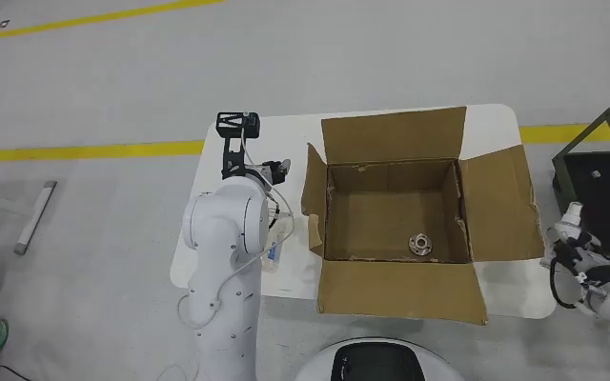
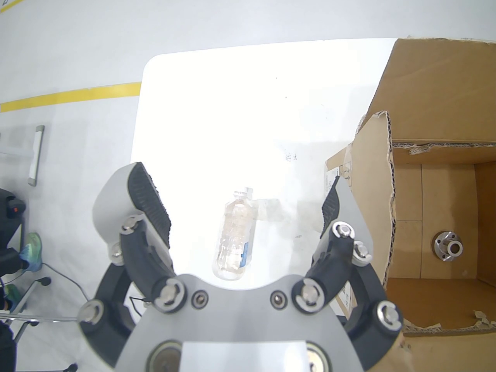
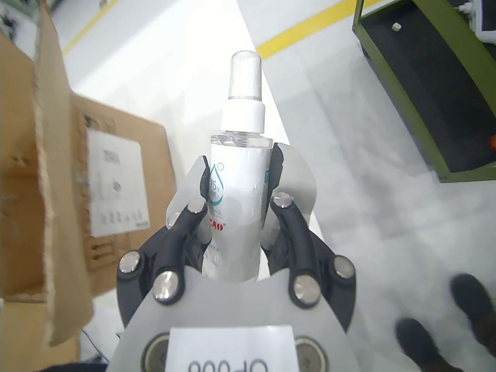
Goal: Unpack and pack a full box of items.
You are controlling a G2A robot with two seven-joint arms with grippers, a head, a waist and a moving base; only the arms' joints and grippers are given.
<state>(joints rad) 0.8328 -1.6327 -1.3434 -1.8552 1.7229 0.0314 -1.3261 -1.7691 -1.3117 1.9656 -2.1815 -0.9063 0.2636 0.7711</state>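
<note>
An open cardboard box (image 1: 396,286) stands on the white table (image 1: 286,133) with its flaps spread out. On its floor lies a small metal flange (image 1: 417,244) (image 2: 447,247). A clear plastic bottle (image 2: 232,238) (image 1: 276,253) lies on the table left of the box. My left gripper (image 2: 236,179) hangs open above this bottle, not touching it. Past the table's right edge, my right gripper (image 3: 240,168) (image 1: 572,250) is shut on a clear spray bottle (image 3: 238,195) with a white pump and clear cap, held nearly level beside the box's outer flap (image 3: 116,179).
A green cart (image 3: 426,79) (image 1: 583,176) stands on the floor right of the table, close to my right arm. The box's left flap (image 2: 374,195) stands up next to my left gripper. Bare tabletop lies beyond the lying bottle.
</note>
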